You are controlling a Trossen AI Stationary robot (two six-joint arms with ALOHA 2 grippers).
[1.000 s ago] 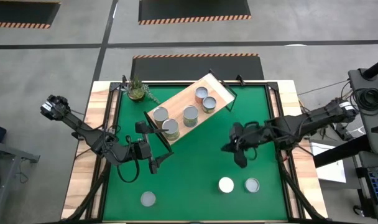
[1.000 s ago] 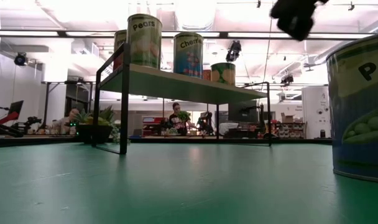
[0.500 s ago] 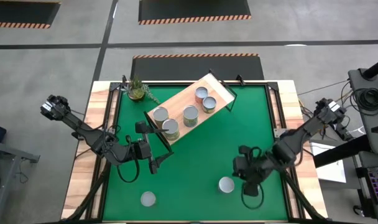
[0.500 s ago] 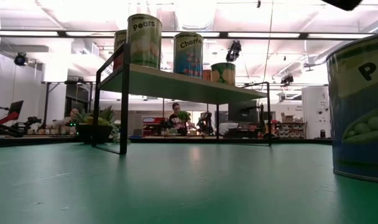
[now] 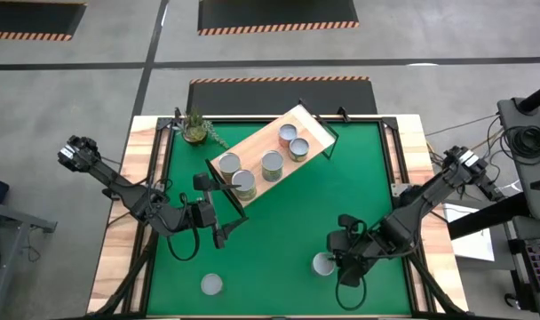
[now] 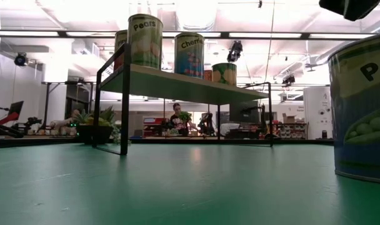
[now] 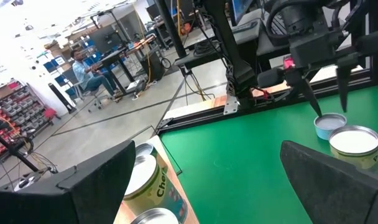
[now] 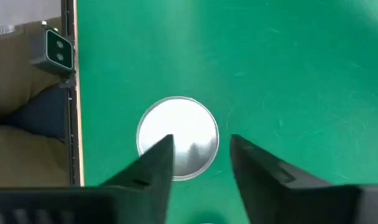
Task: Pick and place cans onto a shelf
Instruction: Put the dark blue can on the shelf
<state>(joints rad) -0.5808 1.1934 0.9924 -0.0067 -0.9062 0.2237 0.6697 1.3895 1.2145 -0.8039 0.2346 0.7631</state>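
Observation:
The light-wood shelf (image 5: 270, 156) stands slantwise at the table's far middle with several cans on it (image 5: 271, 163); it also shows in the low view (image 6: 177, 78). My right gripper (image 8: 201, 146) is open and points down over a silver-topped can (image 8: 176, 134) near the table's near right (image 5: 321, 264). Its fingers stand above the can's top without touching it. A second can beside it shows in the left wrist view (image 7: 354, 140). Another can (image 5: 212, 284) stands on the mat at the near left. My left gripper (image 7: 207, 149) is open and empty, by the shelf's near-left end (image 5: 218, 220).
A small potted plant (image 5: 196, 129) stands at the far left corner by the shelf. One can (image 6: 365, 112) stands close to the low camera, at that view's right edge. The green mat (image 5: 297, 222) between the shelf and the near cans is bare. People sit in the room beyond the table.
My right gripper has gone from the table's right middle toward the near edge and a little toward the right. It now stands over the cans at the near right, and its arm covers one of them in the high view. No can has moved.

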